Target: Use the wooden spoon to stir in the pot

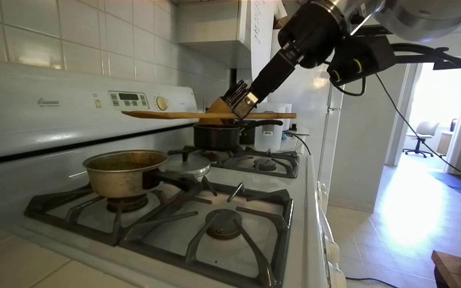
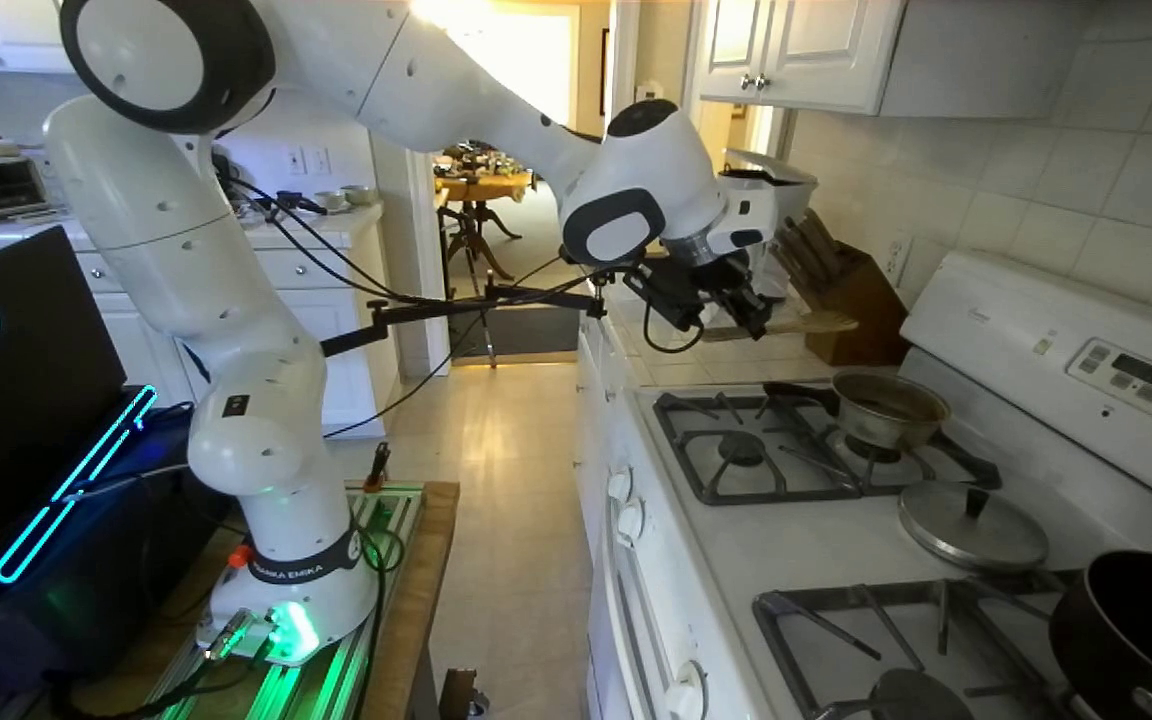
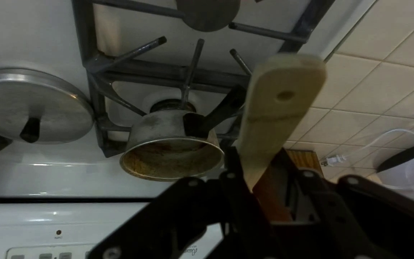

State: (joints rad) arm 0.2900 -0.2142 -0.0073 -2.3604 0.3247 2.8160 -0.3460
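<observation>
My gripper (image 1: 245, 105) is shut on the wooden spoon (image 1: 174, 115), which lies roughly level and crosswise in the fingers. In an exterior view, the gripper (image 2: 756, 318) hangs high beyond the stove's end, with the spoon's (image 2: 816, 322) broad end pointing towards the knife block. From the gripper (image 3: 259, 158) in the wrist view, the handle end of the spoon (image 3: 279, 97), with its hole, sticks up towards the camera; its bowl end is hidden there. The brass pot (image 1: 124, 182) (image 2: 891, 425) (image 3: 160, 127) stands uncovered on a back burner, dark handle turned forward, below and apart from the spoon.
A metal lid (image 2: 976, 525) with a black knob lies between the grates. A black pot (image 1: 216, 137) (image 2: 1136, 630) occupies the other back burner. The knife block (image 2: 871, 300) stands on the counter beyond the brass pot. The control panel (image 1: 74, 102) rises behind the burners.
</observation>
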